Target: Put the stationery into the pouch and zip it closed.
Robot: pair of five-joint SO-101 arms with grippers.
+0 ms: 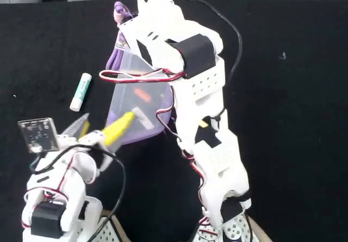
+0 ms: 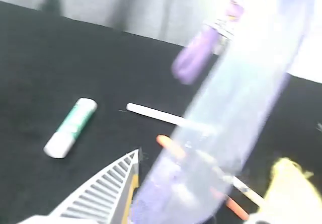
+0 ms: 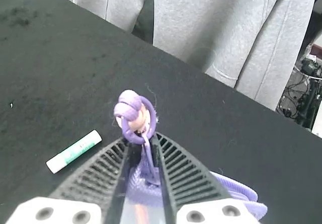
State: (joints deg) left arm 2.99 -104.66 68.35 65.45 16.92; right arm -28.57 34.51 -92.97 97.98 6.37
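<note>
Three eyes on one black table: one overhead, one on each of my wrists.
The high camera looks down over the table (image 1: 293,90) from my bases' side, far enough back to hold both my arms. My left wrist camera rides low, peering past my left gripper (image 2: 211,163), hard up against the pouch (image 2: 226,128). My right wrist camera looks down along my right gripper (image 3: 141,139) toward the table's far edge. All three share the pouch and the glue stick (image 1: 80,92).
</note>
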